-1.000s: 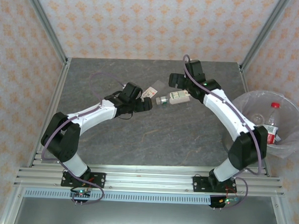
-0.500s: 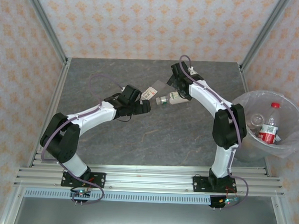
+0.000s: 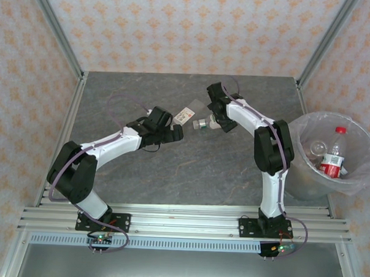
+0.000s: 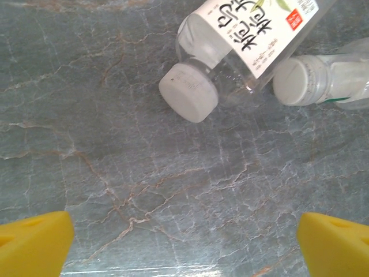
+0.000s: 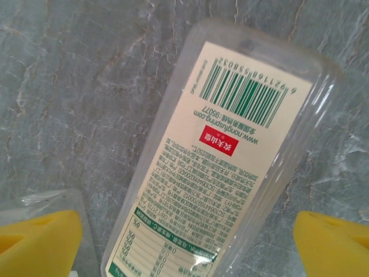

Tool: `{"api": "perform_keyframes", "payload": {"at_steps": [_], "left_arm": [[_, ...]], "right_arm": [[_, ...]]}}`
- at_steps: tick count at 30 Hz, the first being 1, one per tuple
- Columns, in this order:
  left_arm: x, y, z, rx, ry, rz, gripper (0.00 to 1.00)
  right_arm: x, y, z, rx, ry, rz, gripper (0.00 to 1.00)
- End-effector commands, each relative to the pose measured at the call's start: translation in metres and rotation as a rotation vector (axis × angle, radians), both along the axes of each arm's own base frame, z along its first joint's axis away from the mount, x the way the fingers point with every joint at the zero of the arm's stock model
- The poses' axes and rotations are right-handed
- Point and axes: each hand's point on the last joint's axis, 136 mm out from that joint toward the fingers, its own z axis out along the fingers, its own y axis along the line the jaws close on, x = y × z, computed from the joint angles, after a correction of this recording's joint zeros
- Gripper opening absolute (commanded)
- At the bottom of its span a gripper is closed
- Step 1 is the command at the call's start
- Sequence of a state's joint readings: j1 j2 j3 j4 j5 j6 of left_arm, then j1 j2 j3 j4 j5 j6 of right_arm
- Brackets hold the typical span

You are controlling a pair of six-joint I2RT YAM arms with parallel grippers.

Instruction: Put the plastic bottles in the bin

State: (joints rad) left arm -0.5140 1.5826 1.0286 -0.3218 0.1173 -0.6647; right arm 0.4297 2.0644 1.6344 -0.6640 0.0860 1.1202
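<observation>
In the bin point(image 3: 309, 184) at the right edge of the table point(image 3: 190, 169) you already have one red-capped bottle point(image 3: 333, 158) leaning among the crinkled plastic. There may be a second clear one just beside it, though that is too faint to be sure. Near the middle of the table two more bottles lie on their sides, close together: a white-label bottle point(image 4: 259, 34) nearer your left arm point(image 3: 111, 144), and a barcode bottle point(image 5: 230, 150) under your right arm point(image 3: 268, 136). Your right fingers point(image 5: 40, 239) are spread wide to either side of that barcode bottle and are not touching it, so the pick looks to be only beginning. Your left fingers point(image 4: 34, 242) are spread wide too, holding nothing, low over bare table just short of the two white caps point(image 4: 188, 91). By my reckoning you are partway through: at least one bottle is binned, two wait on the table, and neither is gripped yet.
</observation>
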Motion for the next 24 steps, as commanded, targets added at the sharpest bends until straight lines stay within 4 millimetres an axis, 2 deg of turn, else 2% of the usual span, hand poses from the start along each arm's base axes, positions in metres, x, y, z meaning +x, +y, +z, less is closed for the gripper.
{"api": "perform_keyframes", "payload": {"at_steps": [1, 10, 11, 16, 24], "left_arm": [[0.003, 0.010, 0.009, 0.006, -0.037, 0.040, 1.00], [0.001, 0.013, 0.005, 0.004, -0.027, 0.041, 1.00], [0.001, 0.013, 0.004, 0.003, -0.027, 0.039, 1.00], [0.000, 0.013, 0.002, 0.001, -0.020, 0.041, 1.00], [0.002, 0.011, 0.001, -0.004, -0.013, 0.037, 1.00]], "right_arm": [[0.006, 0.005, -0.010, 0.035, 0.003, -0.057, 0.93], [0.014, 0.004, -0.035, 0.008, 0.048, -0.081, 0.85], [0.015, 0.003, -0.037, 0.005, 0.052, -0.081, 0.82], [0.011, -0.004, -0.049, -0.008, 0.081, -0.086, 0.76], [0.010, -0.013, -0.034, -0.020, 0.008, -0.059, 0.67]]}}
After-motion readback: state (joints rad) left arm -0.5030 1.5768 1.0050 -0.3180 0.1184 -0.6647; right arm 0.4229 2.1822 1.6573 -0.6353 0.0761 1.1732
